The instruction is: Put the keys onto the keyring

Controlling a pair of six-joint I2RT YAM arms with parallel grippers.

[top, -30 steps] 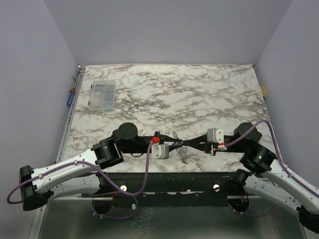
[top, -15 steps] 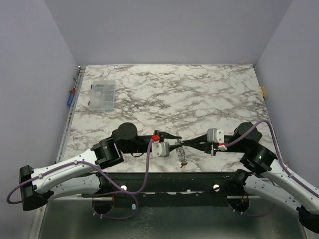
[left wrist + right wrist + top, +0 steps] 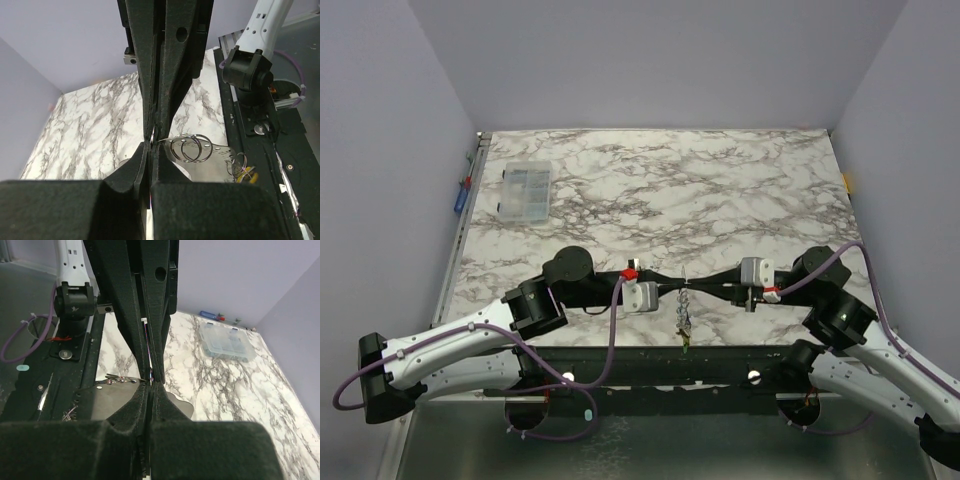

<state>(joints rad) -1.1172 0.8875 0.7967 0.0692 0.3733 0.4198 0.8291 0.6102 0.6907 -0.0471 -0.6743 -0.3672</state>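
As both hands meet tip to tip, I see my left hand (image 3: 150,147) and right hand (image 3: 150,383) each clamped shut on the keyring (image 3: 187,149), one from either side; the keys (image 3: 684,330) dangle just beneath that keyring.

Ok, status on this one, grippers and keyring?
Left gripper and right gripper both shut on the keyring, tip to tip. Keys hang from it. Clear compartment box far back left, nothing in the way.
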